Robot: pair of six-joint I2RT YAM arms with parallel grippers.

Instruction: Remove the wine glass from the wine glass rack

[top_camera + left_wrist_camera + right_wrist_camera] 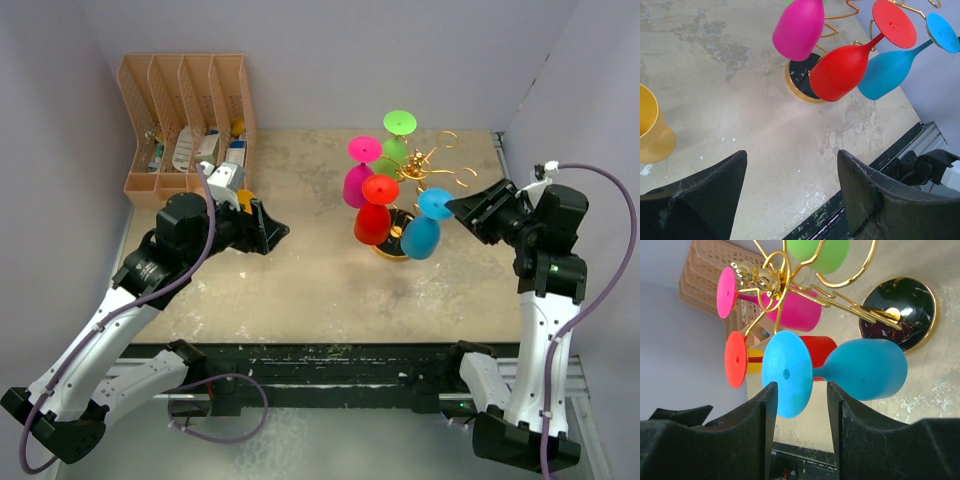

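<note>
The blue wine glass (pixel 865 370) hangs untaken on the wine glass rack (pixel 910 300), right fingers (pixel 767 410) spread near its foot, left fingers (pixel 720 185) released.

Four hanging wine glasses (pixel 372 222), one rack (pixel 413 172)

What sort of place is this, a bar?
Likely a robot test bench: left arm and right arm bolted at a stained table, plain walls around, a wine glass rack of bright glasses as prop.
</note>
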